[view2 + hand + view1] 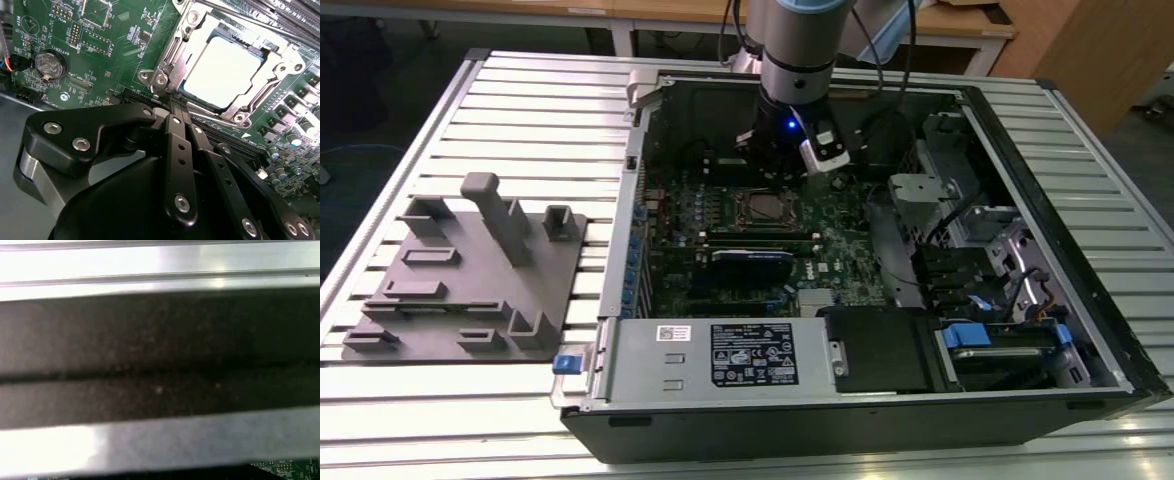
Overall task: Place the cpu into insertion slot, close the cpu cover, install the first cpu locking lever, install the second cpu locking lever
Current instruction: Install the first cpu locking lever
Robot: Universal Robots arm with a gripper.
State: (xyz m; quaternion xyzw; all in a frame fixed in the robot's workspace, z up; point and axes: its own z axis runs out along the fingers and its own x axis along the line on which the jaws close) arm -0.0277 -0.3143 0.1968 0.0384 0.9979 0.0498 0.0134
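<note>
Slatted metal table (534, 110) | one cpu (225, 67) under one cpu cover (271, 92) | one gripper (170, 102), closed together

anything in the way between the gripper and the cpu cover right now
Nothing visible does. In the second wrist view the gripper is right beside a corner of the cpu cover, which frames the cpu.
</note>
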